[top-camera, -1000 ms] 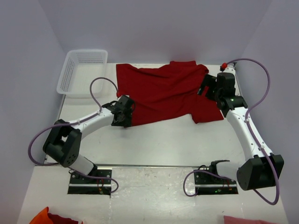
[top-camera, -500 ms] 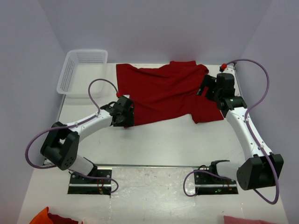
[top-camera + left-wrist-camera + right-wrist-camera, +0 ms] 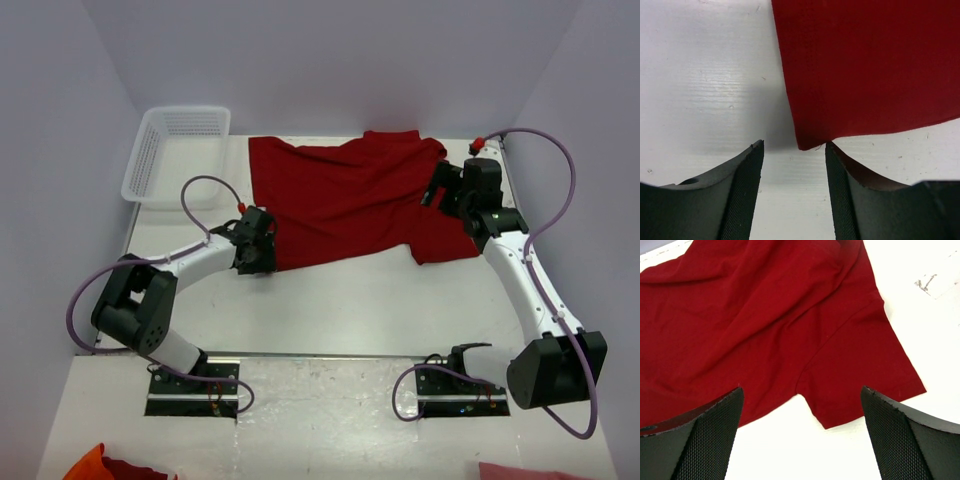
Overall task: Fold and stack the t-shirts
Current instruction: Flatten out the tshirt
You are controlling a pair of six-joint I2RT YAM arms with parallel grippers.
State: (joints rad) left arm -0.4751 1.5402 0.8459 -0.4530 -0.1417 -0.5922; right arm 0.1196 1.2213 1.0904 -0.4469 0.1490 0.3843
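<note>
1 t-shirt (image 3: 350, 200) lies unfolded on the table (image 3: 350, 300); the left gripper (image 3: 793, 145), jaws apart, has drawn back to straddle its hem corner for a pinch, the right gripper (image 3: 801, 388) gaping above a sleeve

t-shirt (image 3: 350, 195): plain dark red | basket (image 3: 150, 160): white mesh | table (image 3: 380, 300): white | cable (image 3: 575, 175): purple
</note>
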